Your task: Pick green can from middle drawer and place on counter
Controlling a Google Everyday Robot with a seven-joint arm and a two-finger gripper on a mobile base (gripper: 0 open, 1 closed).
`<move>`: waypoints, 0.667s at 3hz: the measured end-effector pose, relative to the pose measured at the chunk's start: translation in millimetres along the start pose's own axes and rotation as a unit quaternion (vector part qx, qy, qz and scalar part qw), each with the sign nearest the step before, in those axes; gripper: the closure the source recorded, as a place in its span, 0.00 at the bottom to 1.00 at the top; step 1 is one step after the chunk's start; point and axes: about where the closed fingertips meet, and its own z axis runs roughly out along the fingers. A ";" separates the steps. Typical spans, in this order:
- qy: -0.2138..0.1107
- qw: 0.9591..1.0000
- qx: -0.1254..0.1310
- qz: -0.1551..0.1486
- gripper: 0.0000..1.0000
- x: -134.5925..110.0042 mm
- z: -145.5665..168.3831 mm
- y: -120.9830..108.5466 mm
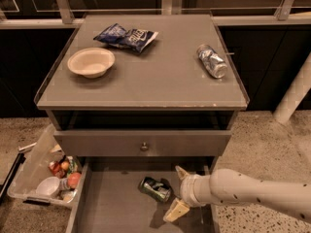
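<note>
The green can lies on its side on the grey floor of the open middle drawer, near the drawer's middle. My gripper reaches in from the right, just right of the can. Its two tan fingers stand apart, one above and one below; the gripper is open and holds nothing. The counter is the grey cabinet top above.
On the counter lie a white bowl, a blue chip bag and a dented silver-and-blue can. A shut drawer front with a round knob sits above the open drawer. A clear bin of items stands on the floor at left.
</note>
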 end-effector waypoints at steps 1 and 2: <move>-0.024 0.999 -0.009 0.022 0.00 9.2 32.6 5.3; -0.049 0.998 -0.012 0.048 0.00 14.3 60.6 5.8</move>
